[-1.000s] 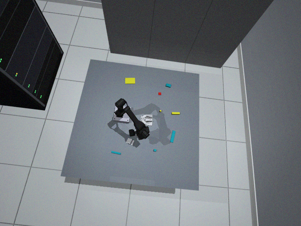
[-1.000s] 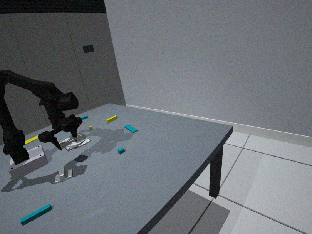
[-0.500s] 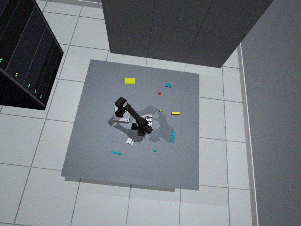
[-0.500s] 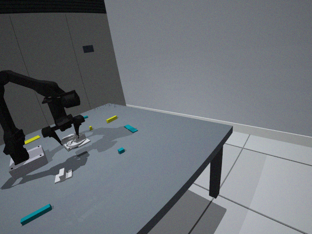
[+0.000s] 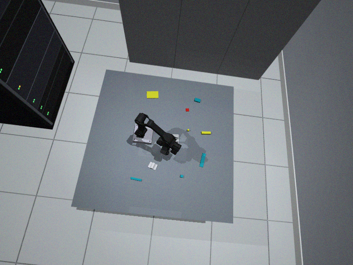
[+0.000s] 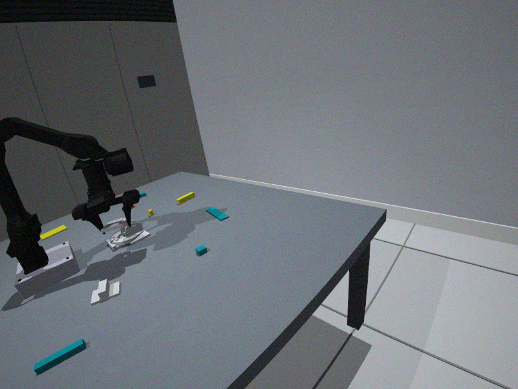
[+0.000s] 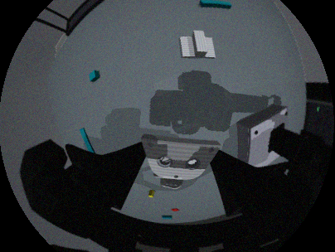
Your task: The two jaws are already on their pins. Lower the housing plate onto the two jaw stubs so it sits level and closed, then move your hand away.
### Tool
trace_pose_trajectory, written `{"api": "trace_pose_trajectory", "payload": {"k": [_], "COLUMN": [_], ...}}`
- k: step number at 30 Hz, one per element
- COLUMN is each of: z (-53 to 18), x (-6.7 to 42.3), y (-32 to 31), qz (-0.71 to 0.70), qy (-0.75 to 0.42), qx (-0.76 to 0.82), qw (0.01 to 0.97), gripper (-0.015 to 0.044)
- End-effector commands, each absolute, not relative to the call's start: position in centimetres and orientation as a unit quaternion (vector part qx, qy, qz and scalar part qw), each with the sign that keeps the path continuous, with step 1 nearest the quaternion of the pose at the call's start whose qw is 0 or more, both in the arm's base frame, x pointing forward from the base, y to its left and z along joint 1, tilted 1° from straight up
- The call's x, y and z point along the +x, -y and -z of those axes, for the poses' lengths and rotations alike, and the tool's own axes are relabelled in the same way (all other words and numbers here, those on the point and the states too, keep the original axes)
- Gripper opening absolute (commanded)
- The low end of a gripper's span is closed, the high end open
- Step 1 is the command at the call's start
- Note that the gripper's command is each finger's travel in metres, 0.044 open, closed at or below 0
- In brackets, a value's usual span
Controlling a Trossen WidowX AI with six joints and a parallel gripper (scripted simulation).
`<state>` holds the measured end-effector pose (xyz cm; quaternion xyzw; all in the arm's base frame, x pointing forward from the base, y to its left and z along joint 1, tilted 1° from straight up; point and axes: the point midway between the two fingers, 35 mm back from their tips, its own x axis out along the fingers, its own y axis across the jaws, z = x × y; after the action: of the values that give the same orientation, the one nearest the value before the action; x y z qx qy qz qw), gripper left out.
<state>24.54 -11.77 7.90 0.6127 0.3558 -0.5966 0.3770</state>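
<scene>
Housing plate [image 7: 182, 155] sits pinched between the fingertips of the hand [image 6: 116, 230] [image 7: 178, 146], above the table [image 5: 113, 182] [image 6: 259, 267] [image 7: 137, 54].

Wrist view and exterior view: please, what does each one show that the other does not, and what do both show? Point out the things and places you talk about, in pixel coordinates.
Only the wrist view: the two round openings [image 7: 164, 161] in the face of the housing plate [image 6: 112, 223] [image 7: 182, 150].

Only the exterior view: the long yellow bar [image 5: 206, 132] [image 6: 185, 198], the flat yellow block [image 5: 152, 94] [image 6: 53, 232] and the dark wall panel [image 6: 146, 80].

Both: the housing plate, the white ribbed piece [image 5: 152, 165] [image 6: 102, 292] [image 7: 200, 43] and the small teal block [image 5: 181, 176] [image 6: 201, 250] [image 7: 94, 75].
</scene>
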Motion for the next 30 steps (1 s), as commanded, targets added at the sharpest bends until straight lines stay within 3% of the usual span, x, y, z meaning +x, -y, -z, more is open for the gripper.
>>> {"api": "trace_pose_trajectory", "payload": {"k": [1,30], "z": [-7.8,-7.6], "x": [24.6,25.2], "y": [10.7,3.7], "qz": [0.617,0.691], "qy": [-0.323,-0.078], "qx": [0.631,0.713], "qw": [0.342,0.087], "gripper": [0.0351,0.0351]}}
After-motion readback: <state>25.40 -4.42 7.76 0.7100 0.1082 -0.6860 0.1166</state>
